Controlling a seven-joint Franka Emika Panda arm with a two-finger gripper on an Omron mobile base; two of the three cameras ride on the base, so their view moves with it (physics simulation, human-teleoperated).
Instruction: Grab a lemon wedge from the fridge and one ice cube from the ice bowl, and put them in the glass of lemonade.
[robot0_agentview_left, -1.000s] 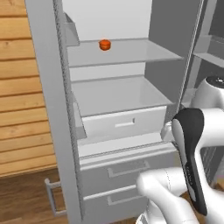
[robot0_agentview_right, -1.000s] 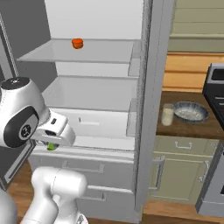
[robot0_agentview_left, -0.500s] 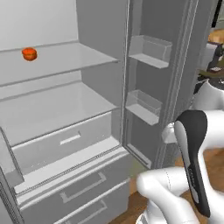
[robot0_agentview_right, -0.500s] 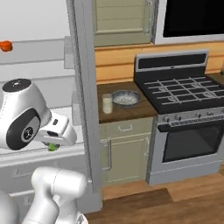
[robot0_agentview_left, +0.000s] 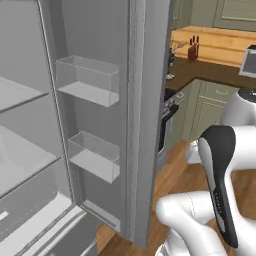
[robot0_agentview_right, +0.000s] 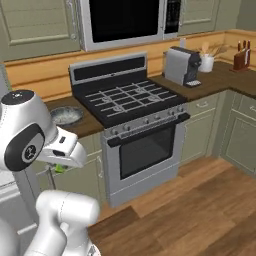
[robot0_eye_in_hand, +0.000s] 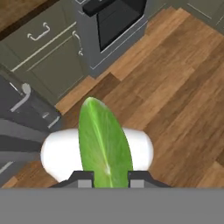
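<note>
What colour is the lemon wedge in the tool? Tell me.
Bright green, with faint paler streaks. The hand view shows the lemon wedge best, clamped in the tool.

Lemon wedge (robot0_eye_in_hand: 104, 140) pinched in my gripper (robot0_eye_in_hand: 107, 178): bright green, smooth skin, faint sheen. Fridge (robot0_agentview_left: 142, 115) door: matt grey metal look; its shelves (robot0_agentview_left: 89, 80) clear glossy plastic. Floor (robot0_eye_in_hand: 175, 83): warm plank wood, satin. Stove (robot0_agentview_right: 132, 130): brushed silver front, black glass oven door. Counter (robot0_agentview_right: 222, 77): dark brown wood. Ice bowl (robot0_agentview_right: 66, 116): dull grey, speckled inside.
</note>
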